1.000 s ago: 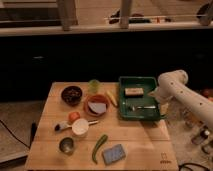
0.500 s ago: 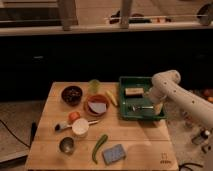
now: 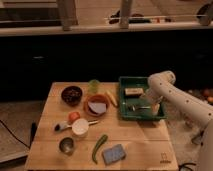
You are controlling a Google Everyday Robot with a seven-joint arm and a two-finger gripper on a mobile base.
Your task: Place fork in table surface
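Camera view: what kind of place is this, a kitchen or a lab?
Probably a robot test setup dressed as a dining table, not a home kitchen: a plank table holds a bowl, a cup and a green tray, and the gripper hangs over the tray.

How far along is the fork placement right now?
Nothing looks done yet: the slim silver metal fork lies inside the green rectangular tray, not on the light-wood plank tabletop. In hand: the gripper is down in the tray by the fork; a grasp can't be confirmed. Left: lift it out and set it on the wood.
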